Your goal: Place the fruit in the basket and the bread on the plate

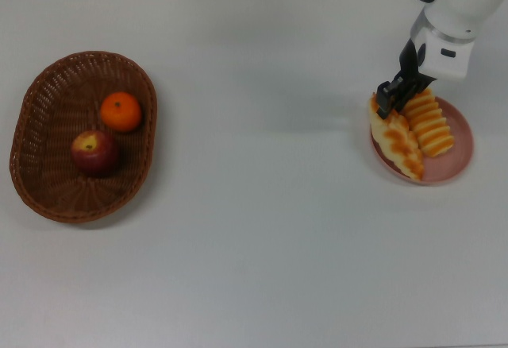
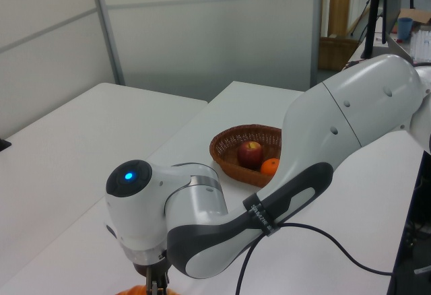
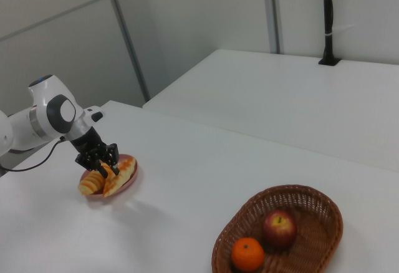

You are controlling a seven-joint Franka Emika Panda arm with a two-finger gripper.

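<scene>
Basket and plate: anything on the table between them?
Nothing. In the top view the table is bare from the basket to the plate; the right view agrees.

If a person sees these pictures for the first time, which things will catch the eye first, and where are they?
First comes the white robot arm, its gripper down at the pink plate on the top view's right, where the braided loaf and the ribbed loaf lie side by side. Next is the brown wicker basket on the top view's left, holding a red apple and an orange mandarin.
</scene>
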